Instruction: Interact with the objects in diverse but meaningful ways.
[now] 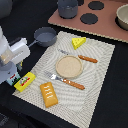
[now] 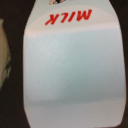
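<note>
Here the small white carton (image 2: 72,70) reads "MILK" in red letters.

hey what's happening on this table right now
A white robot arm hangs over the table beside the woven placemat on the exterior view's left, near the yellow red-labelled box. Its wrist view is filled by a small white carton printed MILK; the open fingers do not hold it. The tan plate, cutlery, cheese wedge and bread block lie apart.
</note>
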